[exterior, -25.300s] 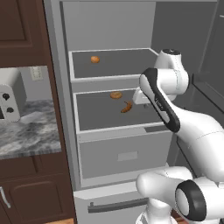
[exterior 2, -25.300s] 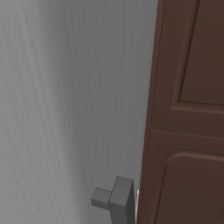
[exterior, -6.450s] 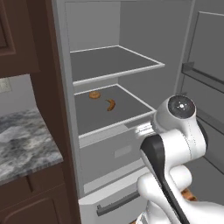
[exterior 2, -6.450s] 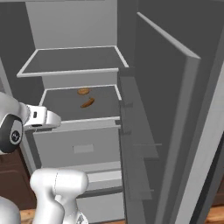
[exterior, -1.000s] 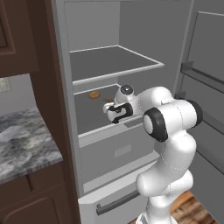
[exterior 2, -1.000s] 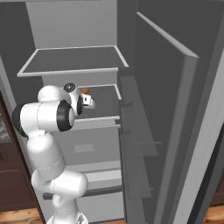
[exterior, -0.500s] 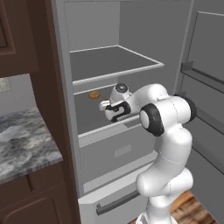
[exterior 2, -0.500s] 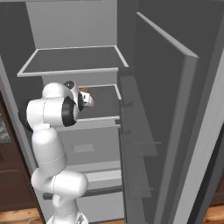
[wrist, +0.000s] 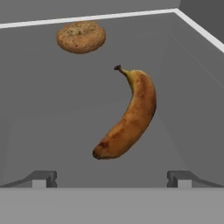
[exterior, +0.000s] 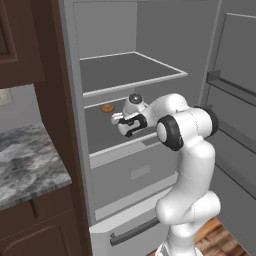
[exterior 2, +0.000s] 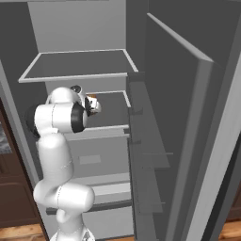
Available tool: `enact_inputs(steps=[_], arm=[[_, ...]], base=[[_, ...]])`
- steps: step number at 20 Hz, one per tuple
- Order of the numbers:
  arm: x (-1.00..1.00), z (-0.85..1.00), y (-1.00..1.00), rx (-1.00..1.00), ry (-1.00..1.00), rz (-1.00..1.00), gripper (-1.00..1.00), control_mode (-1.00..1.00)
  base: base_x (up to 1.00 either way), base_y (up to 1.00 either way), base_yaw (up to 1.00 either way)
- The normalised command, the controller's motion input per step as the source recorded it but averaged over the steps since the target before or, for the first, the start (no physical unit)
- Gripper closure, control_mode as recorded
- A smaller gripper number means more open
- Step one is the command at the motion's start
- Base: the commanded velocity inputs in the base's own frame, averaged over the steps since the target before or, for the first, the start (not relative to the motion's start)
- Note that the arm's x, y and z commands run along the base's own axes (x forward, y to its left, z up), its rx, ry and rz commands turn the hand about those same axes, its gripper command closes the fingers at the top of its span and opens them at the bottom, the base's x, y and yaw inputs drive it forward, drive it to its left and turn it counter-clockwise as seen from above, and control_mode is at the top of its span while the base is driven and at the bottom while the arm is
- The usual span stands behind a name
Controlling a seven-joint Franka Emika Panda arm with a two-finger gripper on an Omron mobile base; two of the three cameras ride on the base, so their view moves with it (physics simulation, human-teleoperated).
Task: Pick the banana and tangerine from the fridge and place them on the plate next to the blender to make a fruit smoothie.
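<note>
The banana (wrist: 130,116) is lying mid-shelf (wrist: 52,113) in the fridge (exterior: 150,60), stem toward the back edge, with the gripper (wrist: 111,178) spread wide just short of it. Probably light, soft and easily bruised, so it's best pinched gently across the thick middle.

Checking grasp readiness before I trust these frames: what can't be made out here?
- Banana: clear in the hand view; in both base views the arm's hand covers it.
- Gripper: just the two tips show, wide apart; in the left base view it is too small to judge.
- Tangerine, plate, blender: whereabouts cannot be told from these views.
- Tan round item: too small in the left base view to identify.
- Fridge bottom: cut off by the frame edge.
</note>
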Motion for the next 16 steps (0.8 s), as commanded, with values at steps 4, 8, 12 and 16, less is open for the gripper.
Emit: enact_inputs(steps=[4,8,12,16], arm=[[0.19,-0.29,0.00,0.00,0.00,0.00,-1.00,-1.00],[0.26,-0.17,0.03,0.00,0.00,0.00,-1.00,-1.00],[0.23,-0.24,0.01,0.00,0.02,0.00,-1.00,-1.00],[0.27,-0.19,0.04,0.00,0.04,0.00,-1.00,-1.00]], base=[[0.00,0.00,0.00],[0.00,0.00,0.00],[0.00,0.00,0.00],[0.00,0.00,0.00]])
